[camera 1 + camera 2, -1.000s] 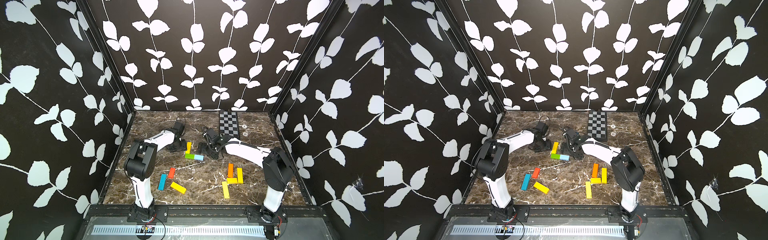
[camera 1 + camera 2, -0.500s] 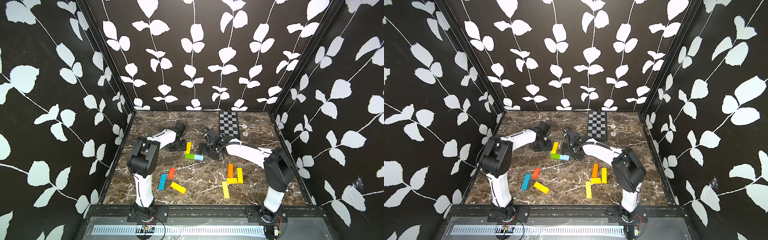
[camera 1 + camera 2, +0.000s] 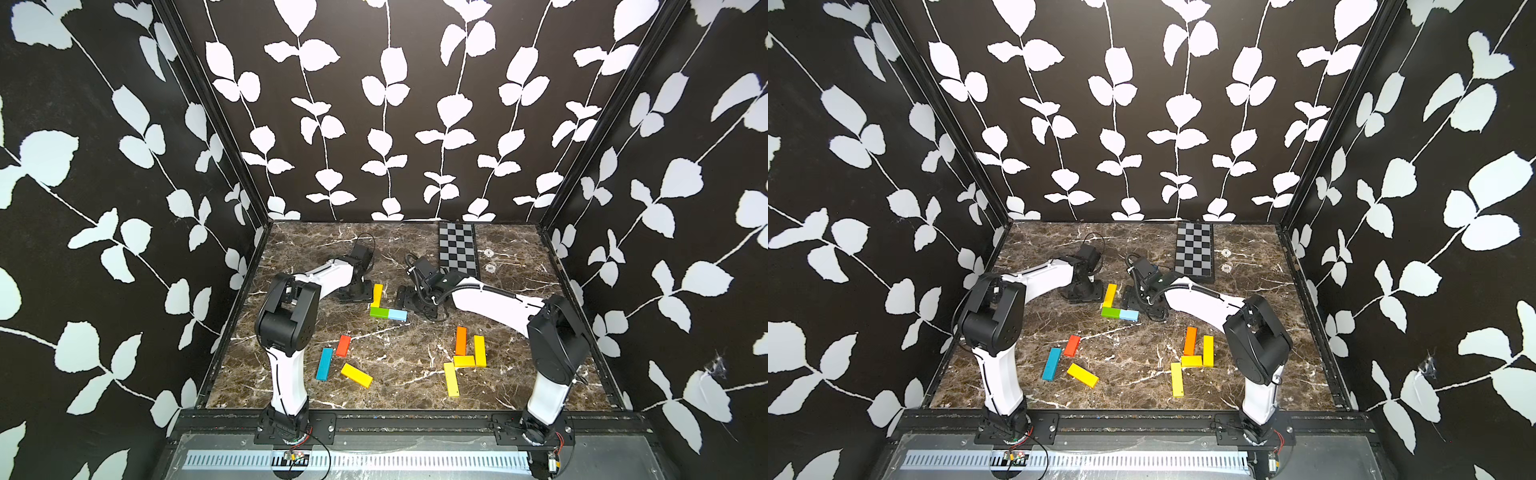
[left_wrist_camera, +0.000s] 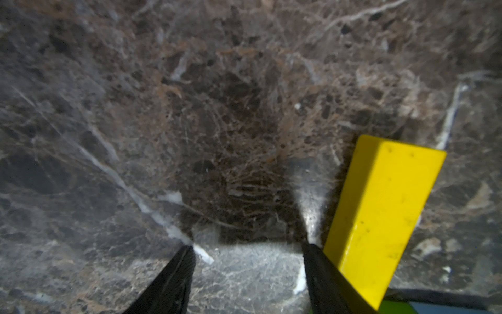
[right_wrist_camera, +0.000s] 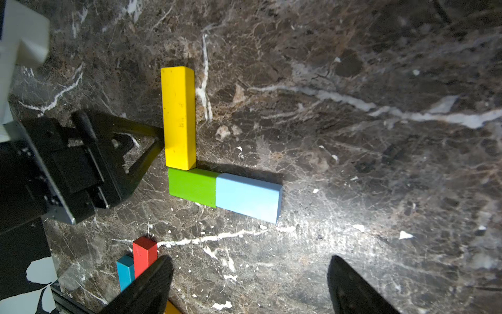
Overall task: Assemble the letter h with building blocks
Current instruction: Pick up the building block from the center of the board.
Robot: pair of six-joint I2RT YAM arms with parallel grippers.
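In both top views ten bars lie on the marble table: five yellow, one each green, light blue, red, blue, orange. The yellow bar, green bar and light blue bar make an L between the left pincer and right pincer, and the other seven sit nearer the arm bases. In the left wrist view the left pincer stands part open and empty, one finger against the yellow bar's long side, likely squaring the stem. In the right wrist view the right pincer gapes empty, the L ahead of its tips, the red bar and blue bar beside one finger; the next move probably calls for fetching leg bars.
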